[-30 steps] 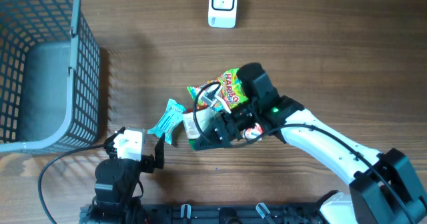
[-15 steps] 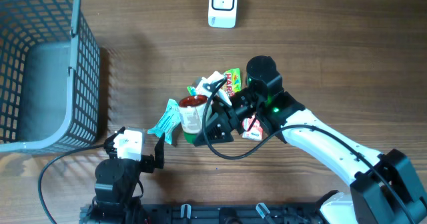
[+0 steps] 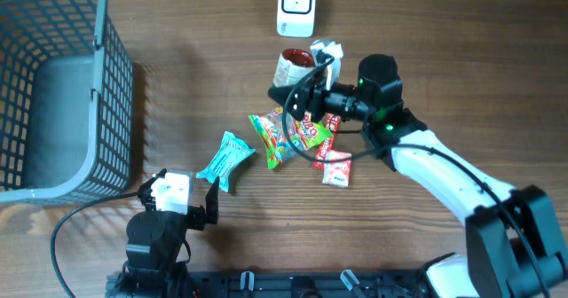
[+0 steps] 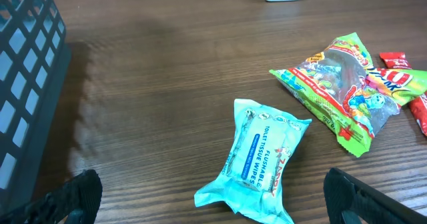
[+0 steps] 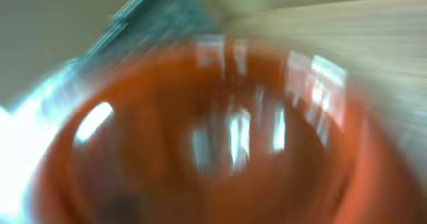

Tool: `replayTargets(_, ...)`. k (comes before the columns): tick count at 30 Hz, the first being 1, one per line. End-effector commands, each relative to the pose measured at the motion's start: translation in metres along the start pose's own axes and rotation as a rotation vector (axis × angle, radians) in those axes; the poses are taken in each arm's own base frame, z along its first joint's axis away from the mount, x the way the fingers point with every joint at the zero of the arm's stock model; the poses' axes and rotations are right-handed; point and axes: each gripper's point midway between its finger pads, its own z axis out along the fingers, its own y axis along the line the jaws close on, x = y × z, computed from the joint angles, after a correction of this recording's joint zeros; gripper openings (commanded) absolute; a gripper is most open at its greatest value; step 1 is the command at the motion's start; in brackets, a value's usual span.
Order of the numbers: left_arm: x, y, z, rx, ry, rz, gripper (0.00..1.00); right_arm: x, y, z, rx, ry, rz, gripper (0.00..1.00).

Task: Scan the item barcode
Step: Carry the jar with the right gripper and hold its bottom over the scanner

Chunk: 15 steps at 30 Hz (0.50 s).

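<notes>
While your right tool (image 3: 306,90) clasps the red-lidded tub (image 3: 291,65) just near the white scanner (image 3: 296,7), your left tool (image 3: 182,192) sits spread wide by the wipes pack (image 3: 226,160).

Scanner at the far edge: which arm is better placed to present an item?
Right. The right gripper holds the red-lidded jar close to the scanner; the left gripper sits open and empty at the near edge by the wipes pack.
</notes>
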Motion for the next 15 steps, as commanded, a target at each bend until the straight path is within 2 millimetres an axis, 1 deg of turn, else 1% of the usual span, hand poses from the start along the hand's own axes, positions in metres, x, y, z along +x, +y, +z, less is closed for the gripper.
replayTargets(1,0.002,0.000,0.001,0.000,0.005,0.017,1.00,-0.039,-0.047,0.011,0.211,-0.051,-0.078,0.72)
replayTargets(2,0.003,0.000,0.001,0.000,0.006,0.017,1.00,-0.042,-0.053,0.013,0.240,-0.043,-0.089,0.72)
replayTargets(3,0.003,0.000,0.001,0.000,0.006,0.017,1.00,-0.051,-0.064,0.019,0.286,-0.022,-0.110,0.71)
replayTargets(5,0.003,0.000,0.001,0.000,0.006,0.017,1.00,-0.062,-0.079,0.029,0.350,0.018,-0.100,0.60)
replayTargets(6,0.003,0.000,0.001,0.000,0.006,0.017,1.00,-0.062,-0.085,0.032,0.371,0.044,-0.080,0.55)
replayTargets(7,0.003,0.000,0.001,0.000,0.006,0.017,1.00,-0.058,-0.091,0.035,0.387,0.063,-0.063,0.52)
replayTargets(9,0.003,0.000,0.001,0.000,0.006,0.017,1.00,-0.044,-0.102,0.038,0.401,0.099,-0.033,0.52)
replayTargets(11,0.003,0.000,0.001,0.000,0.006,0.017,1.00,-0.033,-0.114,0.038,0.442,0.126,-0.012,0.59)
replayTargets(12,0.003,0.000,0.001,0.000,0.006,0.017,1.00,-0.031,-0.121,0.035,0.481,0.128,-0.009,0.60)
replayTargets(13,0.002,0.000,0.001,0.000,0.005,0.017,1.00,-0.032,-0.125,0.033,0.505,0.124,-0.011,0.60)
replayTargets(14,0.003,0.000,0.001,0.000,0.006,0.017,1.00,-0.033,-0.128,0.031,0.526,0.118,-0.015,0.63)
replayTargets(15,0.003,0.000,0.001,0.000,0.006,0.017,1.00,-0.036,-0.130,0.029,0.547,0.115,-0.017,0.64)
